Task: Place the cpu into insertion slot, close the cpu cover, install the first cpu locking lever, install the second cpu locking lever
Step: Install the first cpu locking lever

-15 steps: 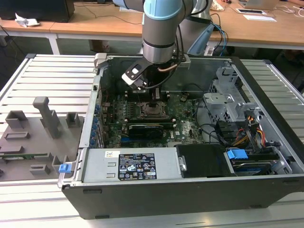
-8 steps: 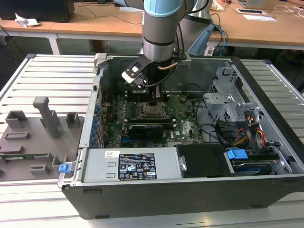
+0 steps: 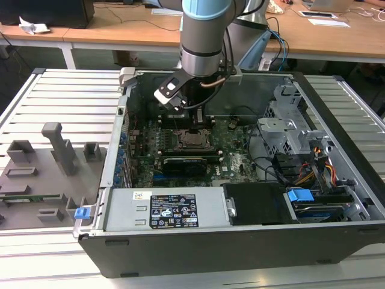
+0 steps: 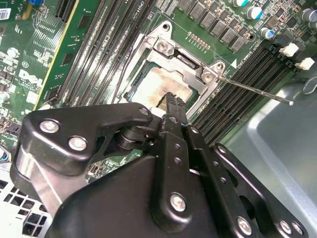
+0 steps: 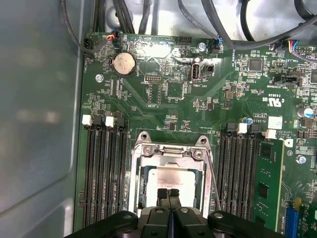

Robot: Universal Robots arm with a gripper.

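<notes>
Reaches down into the open computer case (image 3: 240,247) with the gripper (image 5: 167,194), fingers (image 4: 174,110) pressed together, pinching nothing, tips right at one edge of the cpu (image 5: 174,179). Finds the cpu seated in the insertion slot (image 5: 171,164) in the middle of the motherboard (image 5: 168,99), between two banks of memory slots (image 5: 104,168). Has the cpu cover (image 5: 168,148) lying flat around it, with the chip's pale top in its window. Leaves one thin locking lever (image 4: 257,92) jutting out past the cover's corner, over the memory slots.

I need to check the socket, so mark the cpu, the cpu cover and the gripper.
cpu (image 5: 176,179), first wrist view, its pale metal top.
cpu cover (image 5: 168,151), first wrist view, silver frame bar.
gripper (image 5: 168,193), first wrist view, between its fingertips.
</notes>
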